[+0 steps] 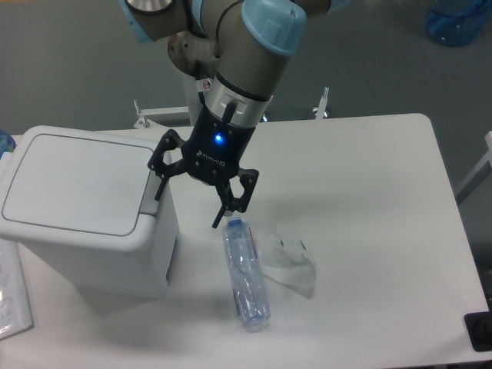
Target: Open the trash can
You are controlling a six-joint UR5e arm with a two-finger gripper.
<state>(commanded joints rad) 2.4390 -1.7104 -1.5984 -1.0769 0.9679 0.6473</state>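
The clear plastic bottle (244, 275) lies on its side on the white desk (369, 231), just right of the trash can (84, 211), cap pointing away from the camera. A crumpled clear wrapper (290, 263) lies touching or just beside the bottle, on the side away from the trash can. The trash can stands at the desk's left end, white and boxy, its flat lid (73, 183) down and shut, the grey push tab (150, 196) on its right edge. The gripper (190, 200) hangs just right of the tab, above the bottle's cap. Its fingers (224, 215) are spread apart, holding nothing; the left one is close by the tab, contact not determinable.
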